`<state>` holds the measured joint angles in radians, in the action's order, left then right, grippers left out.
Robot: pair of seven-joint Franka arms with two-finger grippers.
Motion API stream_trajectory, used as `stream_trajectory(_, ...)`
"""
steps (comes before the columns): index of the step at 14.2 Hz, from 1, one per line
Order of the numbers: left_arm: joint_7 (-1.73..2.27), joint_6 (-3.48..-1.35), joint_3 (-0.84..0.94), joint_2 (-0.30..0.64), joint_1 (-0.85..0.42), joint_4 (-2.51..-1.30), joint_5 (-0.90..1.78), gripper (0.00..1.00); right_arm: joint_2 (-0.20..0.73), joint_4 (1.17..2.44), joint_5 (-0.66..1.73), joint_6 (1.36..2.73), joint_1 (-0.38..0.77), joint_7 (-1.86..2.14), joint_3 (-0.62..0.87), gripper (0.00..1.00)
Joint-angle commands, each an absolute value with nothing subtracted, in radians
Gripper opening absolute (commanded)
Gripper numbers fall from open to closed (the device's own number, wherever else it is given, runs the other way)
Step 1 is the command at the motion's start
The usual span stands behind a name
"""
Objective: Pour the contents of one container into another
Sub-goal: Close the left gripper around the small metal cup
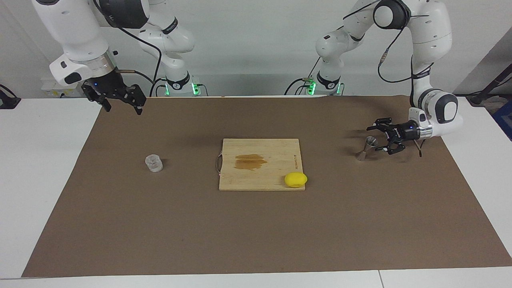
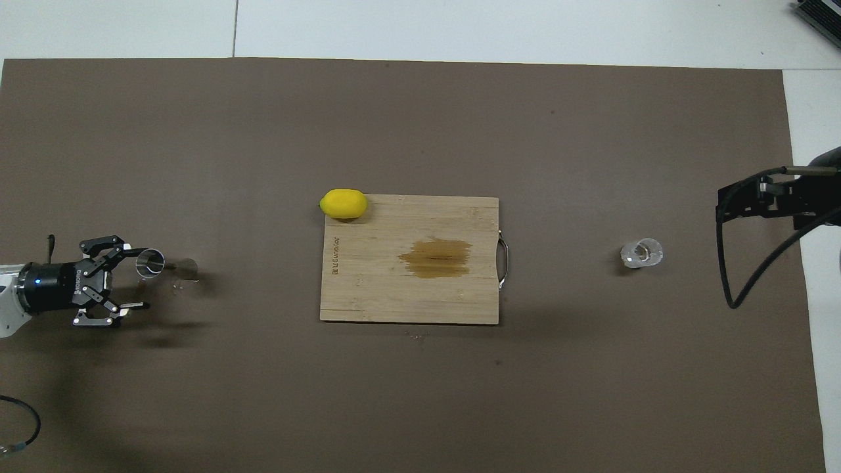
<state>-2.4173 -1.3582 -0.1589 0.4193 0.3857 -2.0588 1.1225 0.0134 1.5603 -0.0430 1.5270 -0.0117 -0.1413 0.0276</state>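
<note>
The steel jigger (image 1: 365, 149) (image 2: 156, 264) stands upright on the brown mat toward the left arm's end of the table. My left gripper (image 1: 376, 139) (image 2: 139, 278) is open and low, lying sideways right beside the jigger, its tips at the upper cone. It holds nothing. The clear glass cup (image 1: 153, 163) (image 2: 642, 253) stands alone on the mat toward the right arm's end. My right gripper (image 1: 122, 105) is open and empty, raised over the middle of the mat's edge at the right arm's end, well apart from the cup. It waits there.
A wooden cutting board (image 1: 248, 180) (image 2: 368, 295) with a dark wet stain lies at the mat's middle. A yellow lemon (image 1: 295, 179) (image 2: 343, 203) rests at the board's corner farthest from the robots, toward the left arm's end. White table surrounds the brown mat (image 1: 256, 232).
</note>
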Motion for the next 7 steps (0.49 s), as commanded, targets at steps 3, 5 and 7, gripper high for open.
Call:
stream_trajectory(3, -2.442, -1.312, -0.169, 0.4, 0.364, -2.079, 1.144, 1.0, -0.006, 1.58, -0.021, 1.523, -0.025, -0.138, 0.032, 0.99)
stream_trajectory(5, -2.448, -1.31, -0.169, 0.4, 0.357, -2.079, 1.153, 1.0, -0.006, 1.58, -0.021, 1.523, -0.025, -0.138, 0.032, 0.99)
stream_trajectory(7, -2.46, -1.31, -0.169, 0.4, 0.354, -2.079, 1.155, 1.0, -0.006, 1.58, -0.021, 1.523, -0.025, -0.138, 0.032, 0.99)
